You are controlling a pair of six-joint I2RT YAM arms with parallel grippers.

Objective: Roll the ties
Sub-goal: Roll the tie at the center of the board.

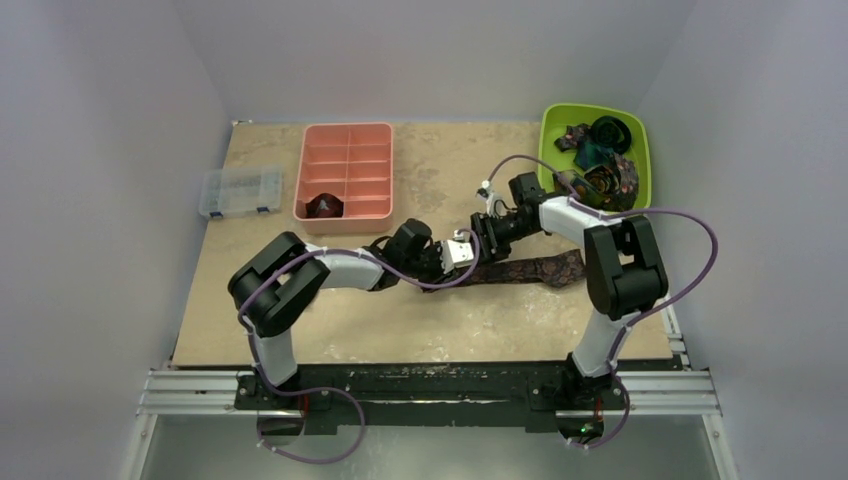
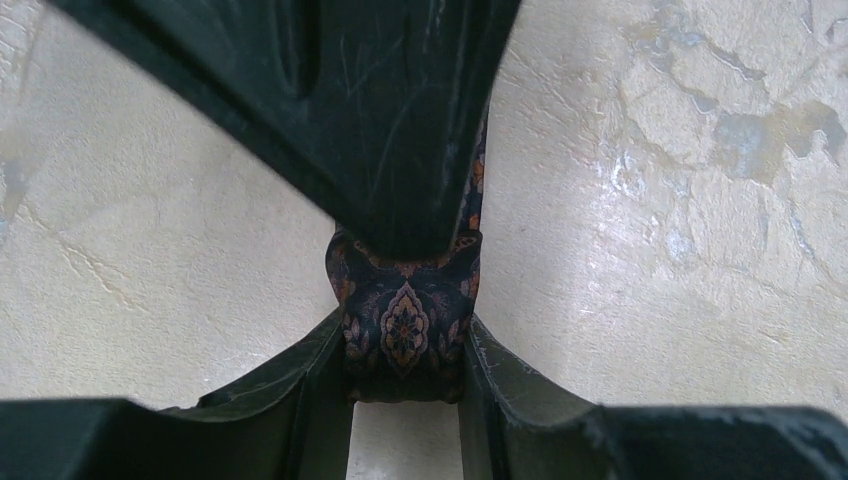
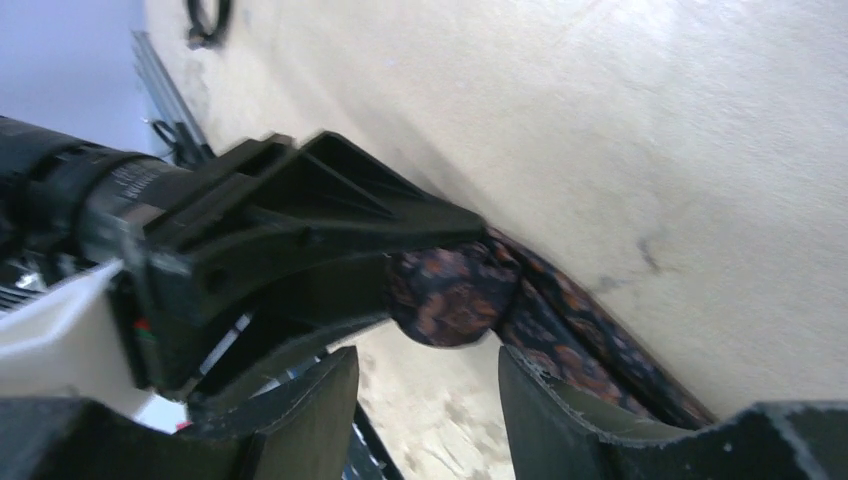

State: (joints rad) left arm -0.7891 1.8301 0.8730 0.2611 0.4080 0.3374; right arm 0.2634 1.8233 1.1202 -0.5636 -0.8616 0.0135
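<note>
Brown-maroon paisley fabric — the tie (image 1: 530,270) — lies flat across the mottled beige table (image 1: 400,330) seen from above, its end hidden beneath the left gripper (image 1: 462,250) and right gripper (image 1: 490,232). Left wrist: that end is a small coil, pinched between the left fingers. Right wrist: right jaws spread, coil just beyond them.

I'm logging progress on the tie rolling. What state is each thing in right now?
Dark patterned tie: partly rolled, one end coiled, rest flat on the table.
Left claw: shut on the coil.
Right claw: open, at the coil.
Pink tray: one rolled tie in its near-left compartment.
Green bin: holds a heap of ties.
Clear box: looks closed.
</note>
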